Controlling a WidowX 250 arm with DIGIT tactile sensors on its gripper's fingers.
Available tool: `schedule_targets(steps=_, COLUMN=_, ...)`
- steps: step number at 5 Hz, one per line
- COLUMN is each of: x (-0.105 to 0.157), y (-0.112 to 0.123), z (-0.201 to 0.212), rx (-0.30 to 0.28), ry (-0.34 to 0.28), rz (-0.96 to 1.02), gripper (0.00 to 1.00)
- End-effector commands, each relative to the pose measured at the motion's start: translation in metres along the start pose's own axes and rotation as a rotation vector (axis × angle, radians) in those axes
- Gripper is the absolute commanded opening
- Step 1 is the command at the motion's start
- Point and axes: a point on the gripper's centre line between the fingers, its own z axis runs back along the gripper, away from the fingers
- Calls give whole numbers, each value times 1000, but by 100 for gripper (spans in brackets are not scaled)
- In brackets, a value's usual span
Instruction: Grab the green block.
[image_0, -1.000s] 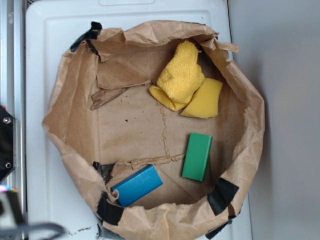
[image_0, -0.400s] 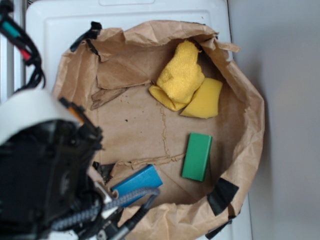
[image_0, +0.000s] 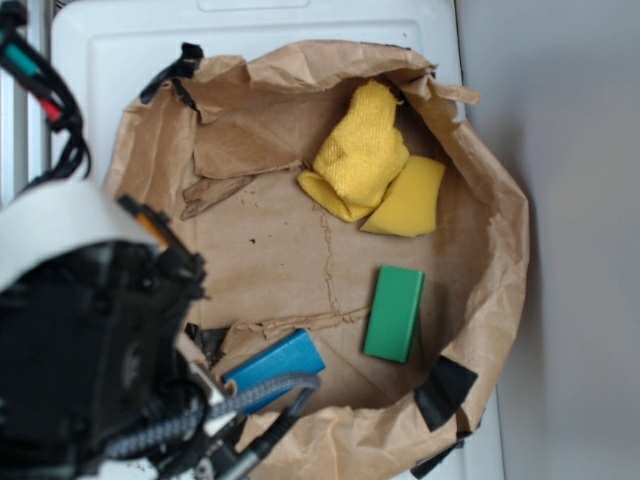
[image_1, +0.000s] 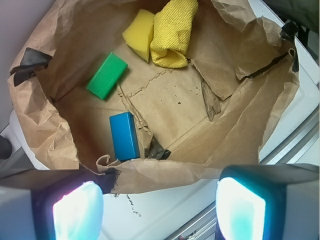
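Observation:
The green block (image_0: 394, 313) lies flat on the floor of a low brown paper bag (image_0: 150, 220), toward its right side. In the wrist view the green block (image_1: 106, 76) sits at the upper left, well away from me. My gripper (image_1: 157, 207) is open, its two glowing pads wide apart with nothing between them. It hovers over the white surface just outside the bag's near rim. In the exterior view the arm's black body (image_0: 90, 350) fills the lower left corner and hides the fingers.
A blue block (image_0: 275, 371) lies in the bag near the arm, also visible as the blue block (image_1: 123, 135). A yellow sponge (image_0: 412, 200) and a yellow cloth (image_0: 362, 155) rest at the bag's far side. The bag stands on a white tray (image_0: 90, 80).
One second ago the arm was barely visible at the left edge. It has since swung into the lower left and has held still for the last half second. The blocks have not moved.

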Motion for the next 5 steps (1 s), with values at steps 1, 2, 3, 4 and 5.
schedule_targets(steps=1, x=23, y=-2, z=-31, rx=92, ry=-36, rz=216, gripper=100)
schedule_targets(steps=2, x=29, y=-6, z=-48, rx=87, ry=-76, rz=271, gripper=100)
schedule_targets(steps=3, x=56, y=-23, z=-94, rx=70, ry=-161, rz=318, gripper=100)
schedule_targets(steps=4, x=87, y=-46, z=-116, rx=32, ry=-178, rz=331, gripper=100)
schedule_targets(steps=5, x=98, y=-65, z=-125, rx=19, ry=-156, rz=363, gripper=100)
